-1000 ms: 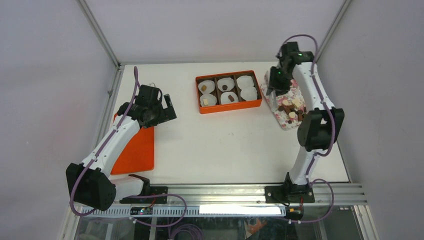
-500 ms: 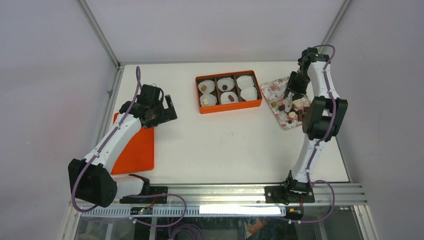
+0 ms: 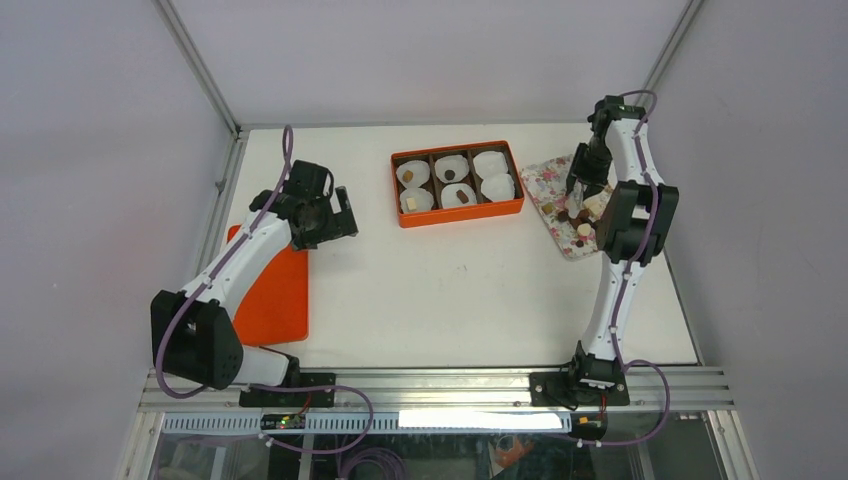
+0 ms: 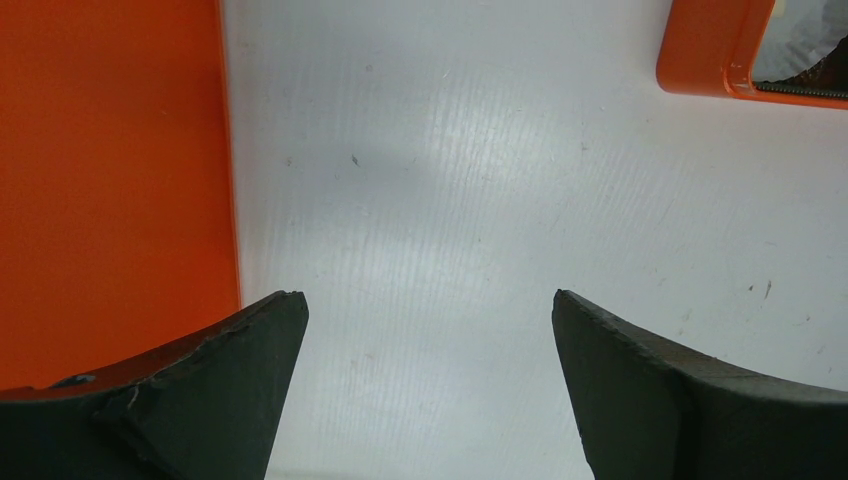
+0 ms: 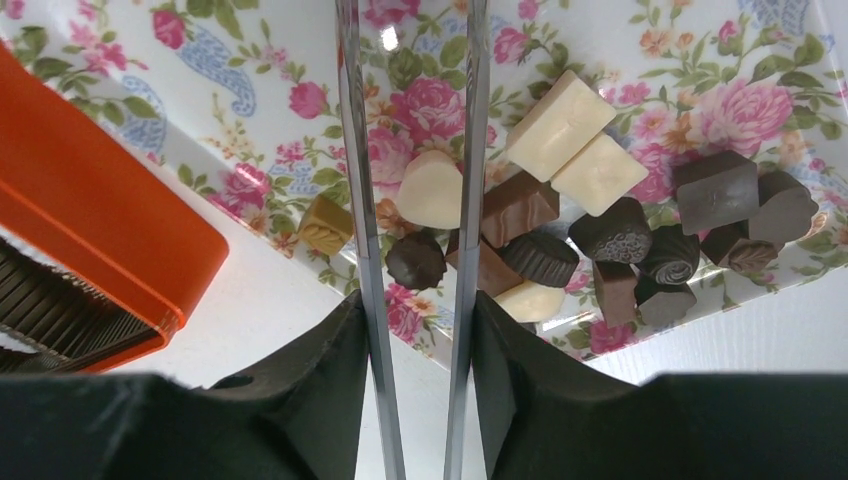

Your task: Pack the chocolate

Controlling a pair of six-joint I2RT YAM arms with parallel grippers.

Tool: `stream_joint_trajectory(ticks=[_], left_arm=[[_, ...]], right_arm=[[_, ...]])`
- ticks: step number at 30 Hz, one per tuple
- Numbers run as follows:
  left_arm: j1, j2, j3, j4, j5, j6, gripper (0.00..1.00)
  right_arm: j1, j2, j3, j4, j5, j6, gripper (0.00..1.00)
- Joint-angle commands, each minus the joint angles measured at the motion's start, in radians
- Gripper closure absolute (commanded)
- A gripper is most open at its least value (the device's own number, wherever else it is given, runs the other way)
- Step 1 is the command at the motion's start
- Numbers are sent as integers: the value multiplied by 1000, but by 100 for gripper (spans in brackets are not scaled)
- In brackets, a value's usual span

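The chocolate (image 5: pixel 600 235) is heaped at the near end of a flowered tray (image 5: pixel 700 60), where dark, brown, tan and cream pieces are crowded together, several of them touching. In the overhead view the same pieces (image 3: pixel 580 213) are seen on the tray (image 3: pixel 548 185), which is set on the right side of the white worktop (image 3: pixel 450 290), just beside an orange box (image 3: pixel 460 212). Six white paper cups (image 3: pixel 497 187) are held in the box in two rows, and a single piece is seen in each of four of them, in the left and middle columns. The right end effector (image 5: pixel 415 150) is placed over the tray with its two thin metal blades a narrow gap apart; a cream piece (image 5: pixel 430 190) is seen in that gap, with a strip of tray showing between it and the left blade, so nothing is clamped. A corner of the box (image 5: pixel 90 220) is caught at the left of the right wrist view. The left end effector (image 4: pixel 430 330) is held over bare worktop well away from the tray, with its dark fingers (image 4: pixel 230 380) spread wide and nothing between them. A flat orange lid (image 4: pixel 110 180) is laid beside it, at the left edge of the worktop (image 3: pixel 275 295).
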Motion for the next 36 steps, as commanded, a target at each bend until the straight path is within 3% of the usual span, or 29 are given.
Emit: stream_joint_trajectory(ticks=[1,9,23,26,36], left_arm=[[30,22,55,30,36,25,1],[52,77,90,30,55,34,1],[68,118,123,30,60,55,1],[72,122,123,30,61,58,1],[78,122,127,32,70,66,1]], right_arm=[[8,22,43,3,63,12,59],[19,74,57,31,63,19,57],[35,184,232,-18,53,38,58],[35,183,233,-20,56,41,60],[34,113,171,8,-10,56,85]])
